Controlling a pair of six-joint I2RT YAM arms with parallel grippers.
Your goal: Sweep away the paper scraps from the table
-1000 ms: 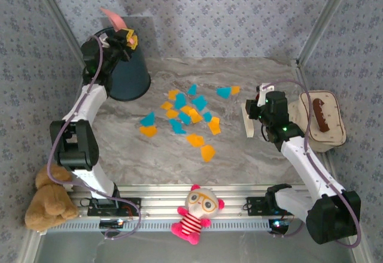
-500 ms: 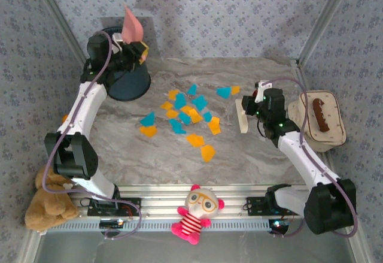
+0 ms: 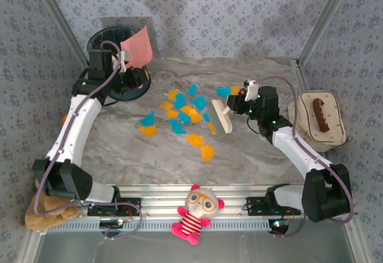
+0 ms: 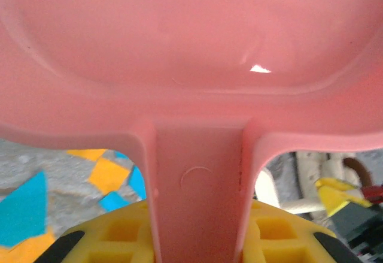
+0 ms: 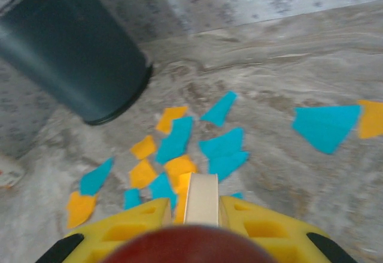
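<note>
1. Left gripper (image 3: 124, 61): its fingers are pressed onto the handle of the pink dustpan (image 3: 139, 47). The pan is held up off the table (image 3: 269, 155), tilted on edge, near the rim of the dark bin (image 3: 114, 74) at the far left.
2. Left wrist view: the dustpan's handle runs between the yellow fingers (image 4: 114, 236). Orange and cyan bits show on the marble below the pan's edge.
3. Right gripper (image 3: 239, 104): it is clamped on the handle of a cream brush (image 3: 222, 118), with the brush head pointing towards mid-table.
4. Paper scraps (image 3: 185, 116): orange-yellow and cyan pieces lie flat in a loose cluster at mid-table, between the two tools.
5. Scraps relative to the brush: the brush head sits at the cluster's right edge, just beside the nearest pieces. Whether the bristles touch the table cannot be told. One cyan and one orange piece lie on the far side of the brush.
6. Scraps relative to the dustpan: the pan is well apart from them, up and to the cluster's far left.
</note>
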